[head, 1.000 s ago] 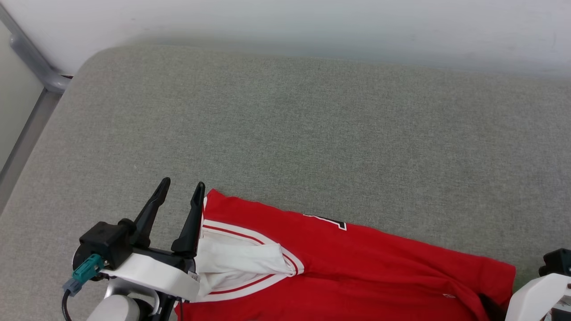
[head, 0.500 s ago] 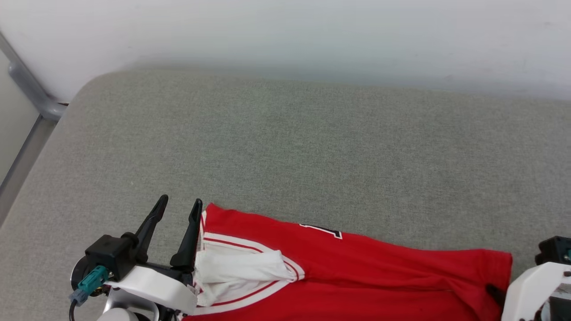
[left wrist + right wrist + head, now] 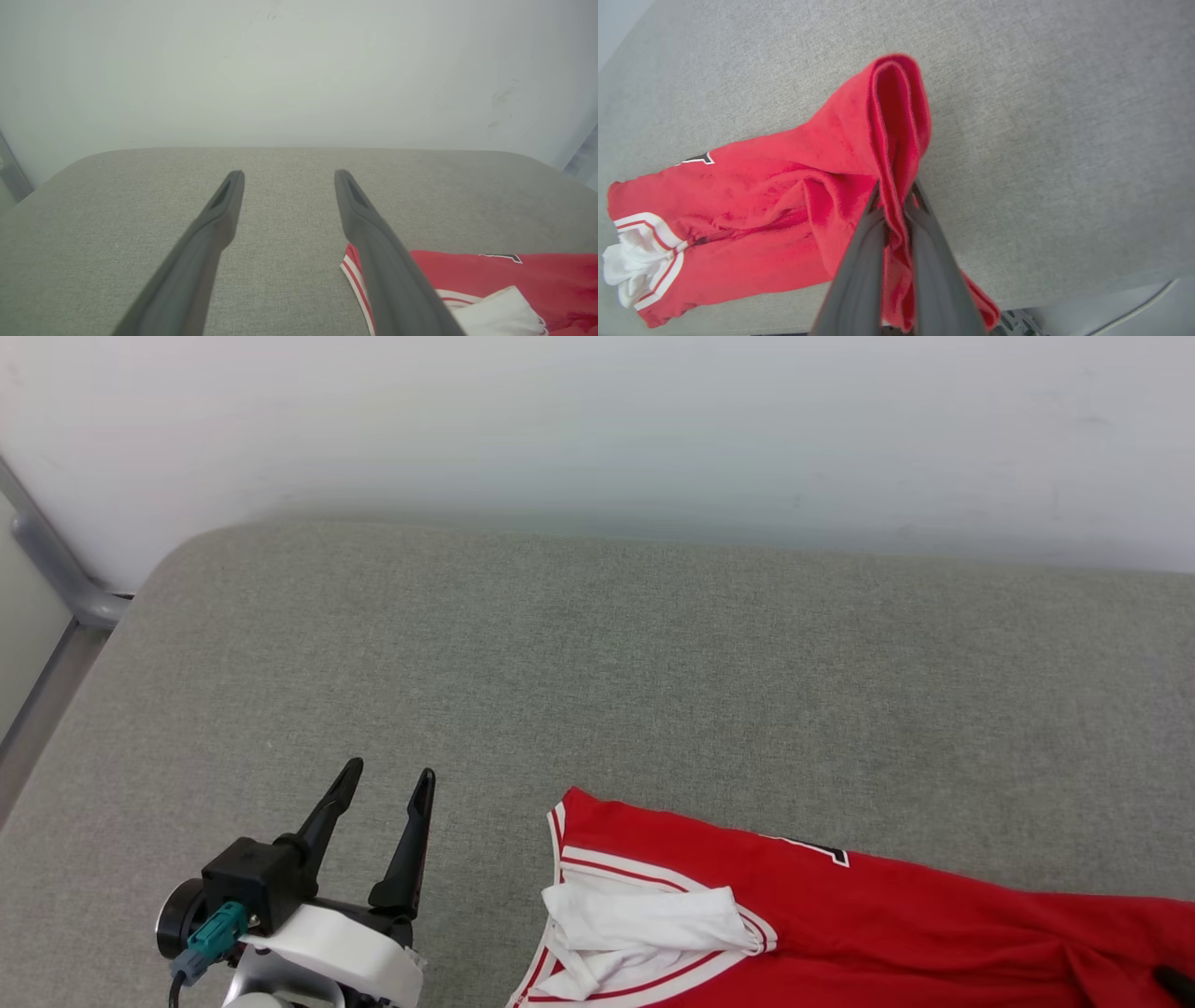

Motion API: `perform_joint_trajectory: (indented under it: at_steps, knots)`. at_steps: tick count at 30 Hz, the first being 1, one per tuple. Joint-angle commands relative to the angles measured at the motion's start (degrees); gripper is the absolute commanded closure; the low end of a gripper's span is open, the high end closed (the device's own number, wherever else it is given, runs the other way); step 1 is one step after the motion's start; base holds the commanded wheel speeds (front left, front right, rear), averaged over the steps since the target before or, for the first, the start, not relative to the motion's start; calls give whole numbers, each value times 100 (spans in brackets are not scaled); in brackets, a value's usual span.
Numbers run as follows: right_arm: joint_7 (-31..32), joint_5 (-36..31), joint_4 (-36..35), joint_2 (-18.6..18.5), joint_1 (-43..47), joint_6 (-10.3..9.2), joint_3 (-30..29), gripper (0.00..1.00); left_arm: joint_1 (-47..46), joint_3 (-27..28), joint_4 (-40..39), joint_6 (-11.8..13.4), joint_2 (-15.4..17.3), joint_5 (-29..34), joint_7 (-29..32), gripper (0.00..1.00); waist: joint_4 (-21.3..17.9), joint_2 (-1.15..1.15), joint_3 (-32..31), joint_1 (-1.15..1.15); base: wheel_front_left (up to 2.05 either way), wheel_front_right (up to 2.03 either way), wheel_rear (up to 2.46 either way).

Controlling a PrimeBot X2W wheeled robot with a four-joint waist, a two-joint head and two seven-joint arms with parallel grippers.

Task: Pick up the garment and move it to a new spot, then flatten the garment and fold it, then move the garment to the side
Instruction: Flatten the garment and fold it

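1. The garment (image 3: 887, 933) looked soft, light and floppy. It would likely sag and bunch, so hem or shoulder edges seemed the best hold.
2. It lay on the grey cushion (image 3: 653, 663), toward the robot's right.
3. The right gripper (image 3: 896, 205) had its fingers pinched on a red fold.
4. The left gripper (image 3: 389, 770) had its fingers spread and empty, with the garment near but not touching.

Grey fabric-covered worktop (image 3: 653, 653), rounded corners, far edge tight against the white wall (image 3: 597, 420). Red garment (image 3: 915, 924) lies on it well away from the wall, near the opposite edge. Creased, mostly flat. Bunched white sleeve (image 3: 644, 919) with striped trim on top. One plain red end lifted off the surface.
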Motion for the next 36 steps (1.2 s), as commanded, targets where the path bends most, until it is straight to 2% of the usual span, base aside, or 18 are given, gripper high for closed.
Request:
perform_joint_trajectory:
  at_steps: [1,5,9,19,28,29,33,36]
  knots:
    - [254,414,97,72,-177,-3,-127,100,64,-26,-25,50,30,62,7,0,8,0,-53,0,0,0,0]
    - [720,1548,507,112,-284,-3,-160,100,88,-51,-63,95,58,93,51,0,41,0,-106,0,0,0,0]
    - [852,2610,1010,107,-358,-3,134,100,64,-74,-103,125,68,103,100,0,109,0,-120,0,0,0,0]
    - [289,4392,1640,109,-472,-3,1742,100,-97,-178,-70,62,32,89,153,0,264,0,-109,0,0,0,0]
    - [-526,5329,1908,108,-815,-3,3274,100,-230,-219,-28,28,-1,67,136,0,420,0,37,0,0,0,0]
    - [-862,5573,1994,106,-1089,-2,3854,100,-324,-216,-9,-14,-12,58,107,0,476,0,165,0,0,0,0]
    - [-1263,5671,2200,105,-1428,-2,4495,100,-449,-231,33,-72,-53,61,57,0,569,0,356,0,0,0,0]
    - [-1537,5462,2490,103,-1605,-2,4799,100,-527,-216,84,-103,-82,51,20,0,618,0,487,0,0,0,0]
